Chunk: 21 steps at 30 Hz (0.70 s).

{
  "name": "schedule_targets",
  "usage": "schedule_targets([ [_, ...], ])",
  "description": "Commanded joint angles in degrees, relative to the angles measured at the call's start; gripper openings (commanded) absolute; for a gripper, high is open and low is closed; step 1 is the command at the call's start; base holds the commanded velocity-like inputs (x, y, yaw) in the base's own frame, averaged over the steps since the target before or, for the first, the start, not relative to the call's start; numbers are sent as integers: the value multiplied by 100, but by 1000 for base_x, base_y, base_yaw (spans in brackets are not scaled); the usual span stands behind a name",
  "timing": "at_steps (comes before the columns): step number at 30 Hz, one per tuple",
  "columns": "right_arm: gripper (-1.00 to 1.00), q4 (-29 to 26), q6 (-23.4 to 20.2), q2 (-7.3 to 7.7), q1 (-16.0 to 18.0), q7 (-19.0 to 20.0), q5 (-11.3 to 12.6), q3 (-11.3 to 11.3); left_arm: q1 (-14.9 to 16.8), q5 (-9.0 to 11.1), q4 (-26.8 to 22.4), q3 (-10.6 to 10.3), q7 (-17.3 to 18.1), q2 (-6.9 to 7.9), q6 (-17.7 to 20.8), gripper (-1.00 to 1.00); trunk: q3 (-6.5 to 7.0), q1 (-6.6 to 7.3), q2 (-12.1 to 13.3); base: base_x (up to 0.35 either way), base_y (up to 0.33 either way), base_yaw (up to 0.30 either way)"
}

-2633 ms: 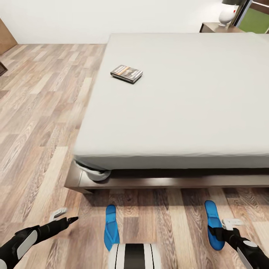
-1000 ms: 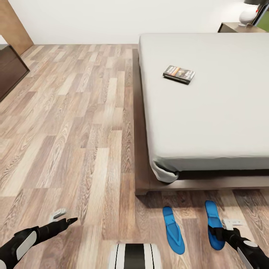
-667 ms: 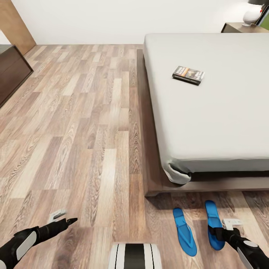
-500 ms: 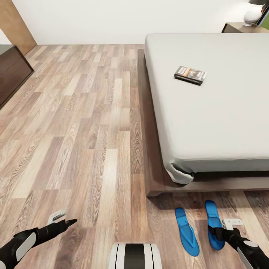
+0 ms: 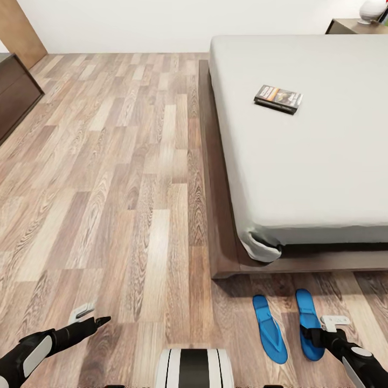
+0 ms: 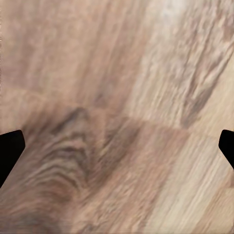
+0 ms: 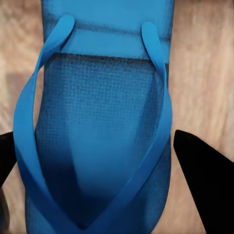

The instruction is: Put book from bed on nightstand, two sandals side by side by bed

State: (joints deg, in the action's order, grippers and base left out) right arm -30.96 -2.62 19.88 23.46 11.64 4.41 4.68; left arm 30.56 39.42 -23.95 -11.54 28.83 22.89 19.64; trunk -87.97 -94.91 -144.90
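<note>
Right fingers [image 7: 117,146]: spread, bright blue flat flip-flop sandal [image 7: 97,122] between them.
Second blue sandal [image 5: 269,335]: just beside, on wood-plank floor [image 5: 134,161].
Left fingers [image 6: 117,141]: spread over floor.
Dark paperback book [image 5: 278,98]: on light-grey mattress bed [image 5: 312,161].

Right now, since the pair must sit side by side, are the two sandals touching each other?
Apart. In the head view a strip of wood floor shows between the left sandal and the right sandal along their whole length.

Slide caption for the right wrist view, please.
Right gripper holding a blue sandal above the wood floor.
</note>
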Motion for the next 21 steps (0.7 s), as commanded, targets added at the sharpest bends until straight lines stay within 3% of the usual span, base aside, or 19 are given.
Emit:
schedule_targets([
  [1,-100,-7,-28,-2,1,49,52,25,2,57,-3,-23,0,5,36,100,-26,-1,-3,0,0,0],
  [13,-100,-7,-28,-3,1,49,44,24,2,75,-30,-7,92,7,55,100,-270,-30,-18,0,0,0],
  [16,-100,-7,-28,-2,1,49,43,24,6,93,-428,15,1047,42,212,100,-270,-30,-18,0,0,0],
  [18,-100,-8,-28,-4,1,49,43,24,9,81,-1003,19,2161,134,740,100,-270,-30,-18,0,0,0],
  [21,-100,-7,-28,-2,1,49,43,24,17,76,-1620,43,2914,240,1285,100,-270,-30,-18,0,0,0],
])
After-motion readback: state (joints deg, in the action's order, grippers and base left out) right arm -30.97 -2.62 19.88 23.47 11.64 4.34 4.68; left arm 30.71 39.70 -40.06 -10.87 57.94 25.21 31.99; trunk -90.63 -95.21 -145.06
